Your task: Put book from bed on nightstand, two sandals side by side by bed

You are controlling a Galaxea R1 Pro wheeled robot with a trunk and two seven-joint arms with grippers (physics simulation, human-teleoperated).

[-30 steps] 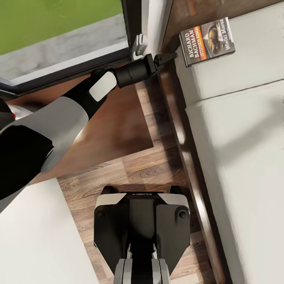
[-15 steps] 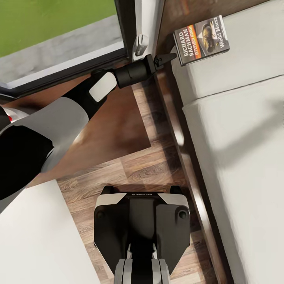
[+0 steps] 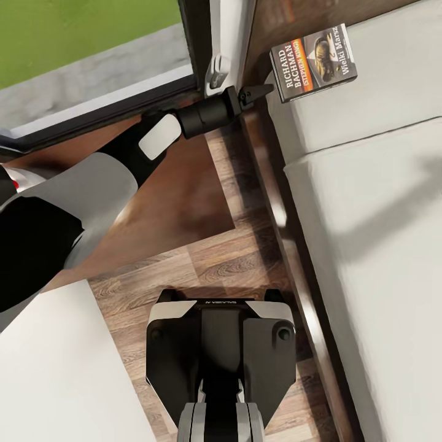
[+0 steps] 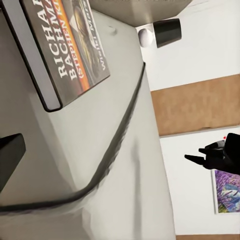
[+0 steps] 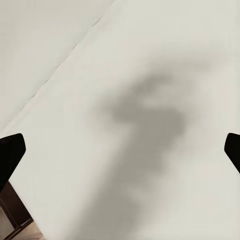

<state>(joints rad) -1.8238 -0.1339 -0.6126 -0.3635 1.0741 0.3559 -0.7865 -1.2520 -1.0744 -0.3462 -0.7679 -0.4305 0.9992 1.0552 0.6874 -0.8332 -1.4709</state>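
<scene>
Wood-plank floor point(image 3: 233, 258) underfoot, laid between one bed point(image 3: 368, 202) at the right and a dark-framed glass opening point(image 3: 92, 55) at the upper left, with green and a grey strip beyond the glass. Pale mattress, with a seam running across it, on a low dark frame point(image 3: 288, 233) along the edge nearest the robot. One book point(image 3: 313, 61) lying flat, cover up, on the mattress near the corner by the headboard end, white "RICHARD BACHMAN" lettering readable, close to the mattress edge. In the left wrist view, the same book point(image 4: 65, 50) seen at close range, resting on the mattress just above its side edge.

One arm reaching out from the left across the floor, its left hand point(image 3: 261, 92) ending just beside the mattress corner, short of the book and not touching it. Fingers point(image 3: 255, 93) spread wide there, holding nothing. Two dark fingertips point(image 4: 10, 155) at opposite edges of the left wrist view.

Right hand point(image 4: 207, 157) seen far off in the left wrist view, above the mattress, against a white wall. In the right wrist view, two dark fingertips point(image 5: 10, 152) at opposite edges, spread wide, empty, with pale mattress and a soft shadow between them.

One black-and-white robot base point(image 3: 221, 362) on the planks below. One white slab point(image 3: 55, 374) at the lower left corner.
</scene>
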